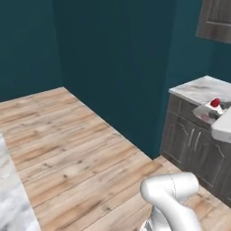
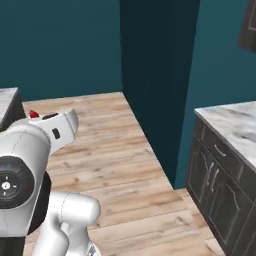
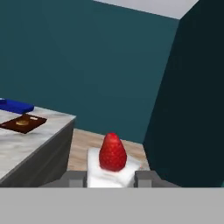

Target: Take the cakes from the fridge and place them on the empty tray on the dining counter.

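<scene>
Sitting right between the two finger tips of the gripper [image 3: 109,178] is the white cake wedge [image 3: 111,173] with the red fruit [image 3: 113,152] on top. The jaws are pinching narrow against both sides of the wedge, so it's being carried up in the air, not resting on anything.

From the left base view the same cake [image 1: 213,107] is showing at the far right, its red top poking up beside the white hand, hanging in front of a grey cabinet run [image 1: 194,144] with a marble top. From the right base view just the red top [image 2: 34,114] is peeking over the white arm [image 2: 30,165] at the left edge.

Out past the cake in the hand view, the marble dining counter [image 3: 39,135] is stretching off to the left. The blue tray [image 3: 15,106] is lying on it at the far end, and just beside it a dark brown board [image 3: 23,123] is carrying a small round tan pastry [image 3: 22,122]. The cake is well apart from the tray, off the counter's near corner.

Wooden floor [image 1: 76,149] is running under everything, and teal walls [image 1: 113,54] are closing in behind, with a darker teal corner block [image 2: 157,75] sticking out toward the robot. A dark wall cupboard [image 1: 216,20] is hanging in the upper right of the left base view.
</scene>
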{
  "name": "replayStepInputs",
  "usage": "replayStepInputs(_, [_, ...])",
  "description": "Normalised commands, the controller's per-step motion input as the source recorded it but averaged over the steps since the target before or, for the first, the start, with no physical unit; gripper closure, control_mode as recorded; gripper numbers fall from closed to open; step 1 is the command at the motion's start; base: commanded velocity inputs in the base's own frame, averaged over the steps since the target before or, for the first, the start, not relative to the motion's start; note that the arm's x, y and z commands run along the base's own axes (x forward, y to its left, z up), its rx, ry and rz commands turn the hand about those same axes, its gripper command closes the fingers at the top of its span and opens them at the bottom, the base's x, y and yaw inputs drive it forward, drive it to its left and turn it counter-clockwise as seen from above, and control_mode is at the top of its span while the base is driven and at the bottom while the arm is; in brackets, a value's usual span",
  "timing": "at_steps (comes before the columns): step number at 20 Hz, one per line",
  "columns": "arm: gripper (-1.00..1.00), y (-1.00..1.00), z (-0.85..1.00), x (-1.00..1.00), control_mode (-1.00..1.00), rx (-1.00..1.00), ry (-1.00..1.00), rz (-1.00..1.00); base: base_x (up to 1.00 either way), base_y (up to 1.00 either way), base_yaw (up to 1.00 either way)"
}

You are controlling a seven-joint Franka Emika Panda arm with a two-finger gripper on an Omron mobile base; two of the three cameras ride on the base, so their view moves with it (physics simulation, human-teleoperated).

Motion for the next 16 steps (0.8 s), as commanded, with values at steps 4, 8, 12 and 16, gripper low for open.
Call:
replayStepInputs(4, [1.00,0.00,0.00,0.00,1.00,0.00,0.00,0.00,0.86,0.35,0.38])
replayStepInputs(8, [1.00,0.00,0.00,0.00,1.00,0.00,0.00,0.00,0.97,0.29,0.31])
replayStepInputs(12, [1.00,0.00,0.00,0.00,1.00,0.00,0.00,0.00,1.00,0.13,0.19])
replayStepInputs(16, [1.00,0.00,0.00,0.00,1.00,0.00,0.00,0.00,1.00,0.01,0.10])
